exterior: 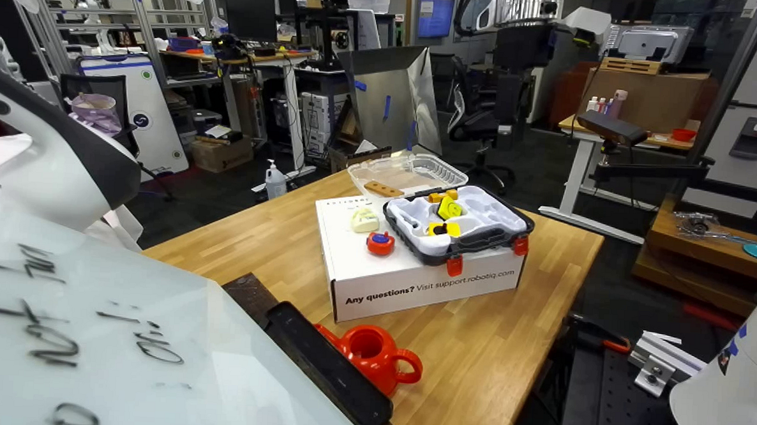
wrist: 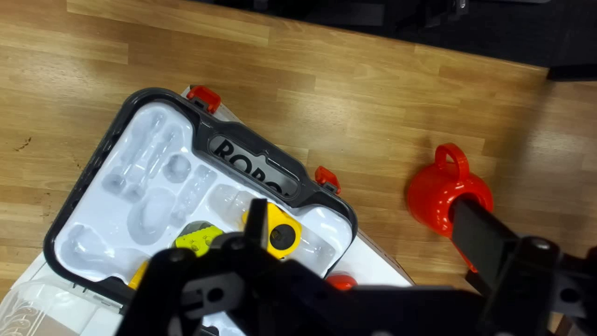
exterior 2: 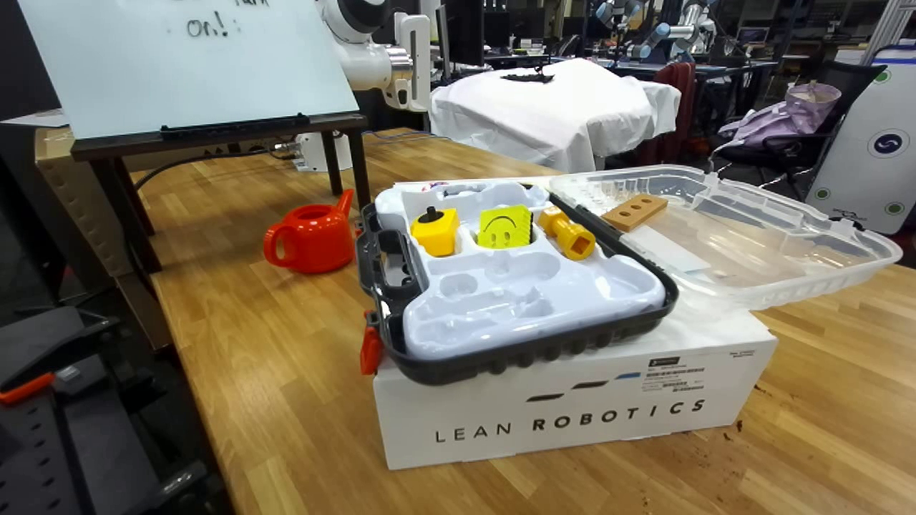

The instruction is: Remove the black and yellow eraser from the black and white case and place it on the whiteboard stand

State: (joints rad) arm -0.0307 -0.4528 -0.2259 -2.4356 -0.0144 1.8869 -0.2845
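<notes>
Jaws spread wide and empty, the gripper [wrist: 359,214] hung above the wooden table [wrist: 345,126] while the black and yellow eraser [exterior 2: 504,225] sat in a compartment of the black and white case [exterior 2: 486,338], on a white box [exterior 2: 587,429], apart from the whiteboard stand [exterior 2: 193,79]

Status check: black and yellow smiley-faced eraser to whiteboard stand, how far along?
Done: the shallow black-rimmed, white-lined case lies open; no transfer yet.
In hand: nothing; the black two-finger gripper is open in the wrist view, with nothing gripped.
Left: the whole move. The black and yellow smiley-faced block eraser sits in the case; it needs gripping, lifting out and placing on the tilted white whiteboard stand.
</notes>
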